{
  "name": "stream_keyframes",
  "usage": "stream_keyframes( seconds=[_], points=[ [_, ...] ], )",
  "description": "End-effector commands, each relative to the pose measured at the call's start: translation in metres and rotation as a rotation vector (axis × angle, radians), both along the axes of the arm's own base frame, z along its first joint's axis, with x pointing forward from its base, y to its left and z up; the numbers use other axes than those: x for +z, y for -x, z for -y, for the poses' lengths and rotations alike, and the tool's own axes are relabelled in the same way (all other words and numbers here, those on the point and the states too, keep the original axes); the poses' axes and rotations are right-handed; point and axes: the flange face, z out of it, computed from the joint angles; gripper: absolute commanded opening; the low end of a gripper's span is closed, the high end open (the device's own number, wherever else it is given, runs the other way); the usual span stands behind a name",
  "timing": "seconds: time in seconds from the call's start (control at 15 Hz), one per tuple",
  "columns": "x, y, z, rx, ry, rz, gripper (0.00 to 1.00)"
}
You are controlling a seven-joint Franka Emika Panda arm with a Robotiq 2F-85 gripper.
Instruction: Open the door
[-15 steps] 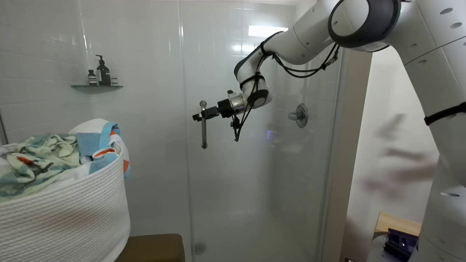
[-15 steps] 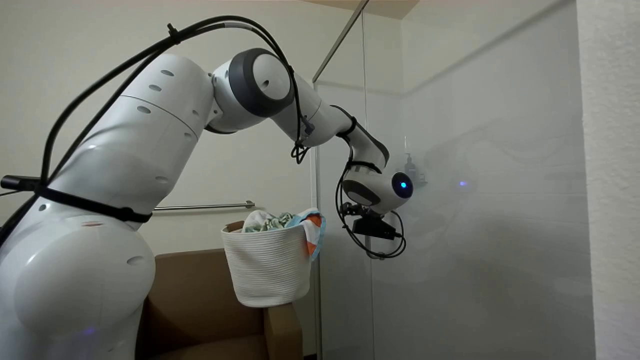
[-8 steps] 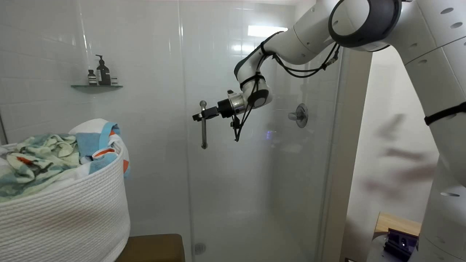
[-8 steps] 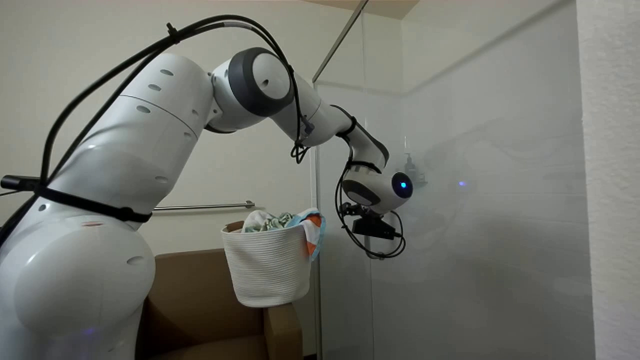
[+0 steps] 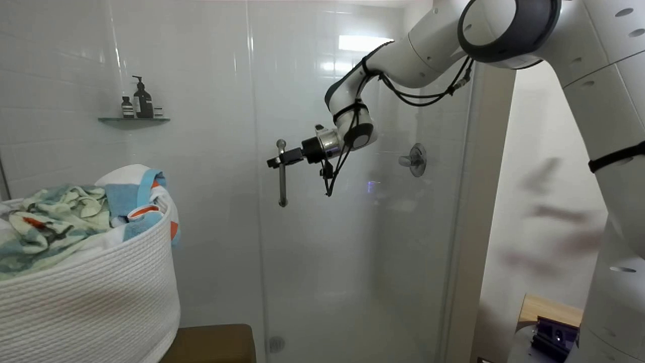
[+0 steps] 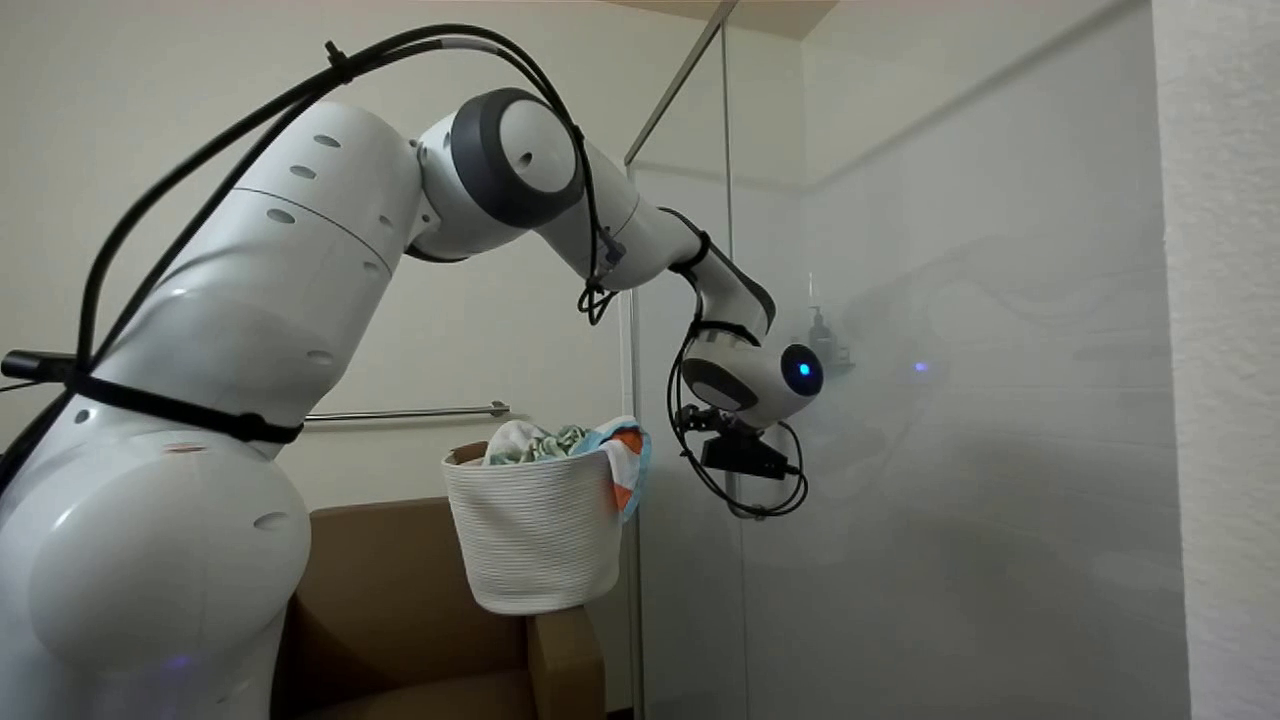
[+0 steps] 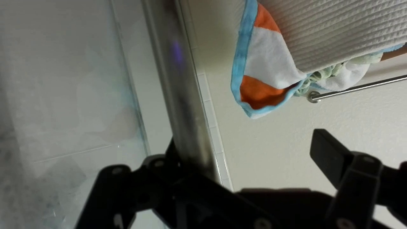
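The door (image 5: 322, 252) is a tall clear glass panel, upright and about in line with the glass beside it. Its vertical silver handle (image 5: 282, 186) stands near the panel's edge. At the upper part of that bar is my gripper (image 5: 275, 162), reaching in sideways. In the wrist view the gripper (image 7: 248, 148) is open, its fingers wide apart. The handle (image 7: 178, 79) runs down close along the left finger, largely hiding that pad, while the right finger (image 7: 332, 156) stands well away from the bar. The gripper's linkage covers the bar's lower stretch there. Whether finger and bar touch, I cannot tell.
A white woven basket (image 5: 101, 302) of towels rests on a brown armchair (image 6: 420, 600) beside the glass. A towel rail (image 6: 410, 413) is fixed to the wall behind. Inside the shower are a valve knob (image 5: 417, 160) and a corner shelf (image 5: 133, 119) with bottles.
The arm's elbow and upper links have shifted slightly back, away from the glass. The gripper stays at the handle, barely moved. Bright reflections in the glass have slid a little sideways.
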Motion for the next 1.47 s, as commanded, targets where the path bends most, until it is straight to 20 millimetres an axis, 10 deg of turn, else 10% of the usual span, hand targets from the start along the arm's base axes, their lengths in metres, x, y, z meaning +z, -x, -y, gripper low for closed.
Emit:
stream_keyframes(
  seconds=[0.0,1.4],
  points=[
    [0.025,0.04,-0.017,0.145,-0.041,0.005,1.0],
    [0.04,0.16,-0.04,0.399,-0.059,-0.043,1.0]
  ],
)
